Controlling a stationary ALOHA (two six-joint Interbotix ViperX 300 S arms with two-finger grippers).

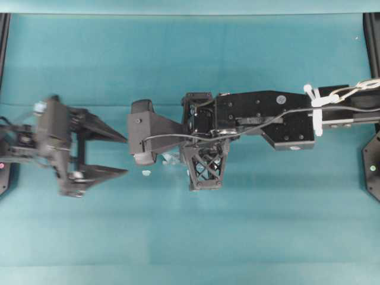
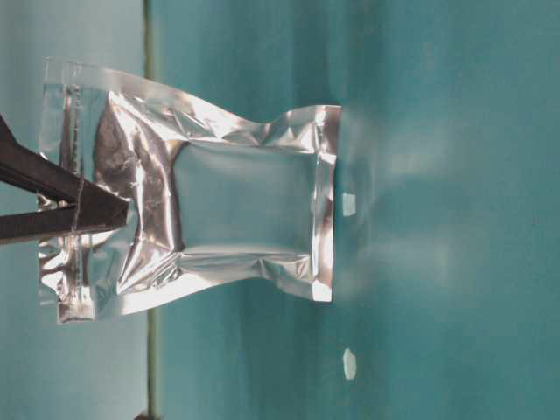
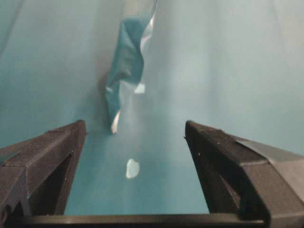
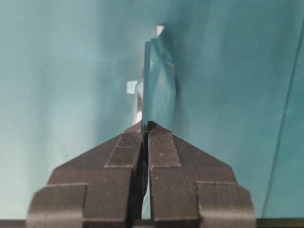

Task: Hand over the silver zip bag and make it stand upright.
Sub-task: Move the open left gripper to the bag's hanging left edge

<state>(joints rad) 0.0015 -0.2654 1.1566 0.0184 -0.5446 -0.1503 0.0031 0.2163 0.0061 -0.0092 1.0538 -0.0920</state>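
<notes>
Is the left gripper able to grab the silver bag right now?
Probably yes: the left gripper is open, facing the silver zip bag across bare table, though the right gripper already pinches it.

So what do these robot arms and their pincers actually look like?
Both are boxy matte-black machines. Each pincer, left pincer and right pincer, ends in two wedge-shaped black fingers. The right arm carries a grey cable, white zip ties and a lattice bracket.

Lighting is even and diffuse, with a soft sheen on the teal table (image 1: 190, 237). The overhead view shows the left gripper (image 1: 122, 155) motion-blurred. The bag (image 2: 219, 201) shows bright foil glare. Both wrist views are soft-focused.
</notes>
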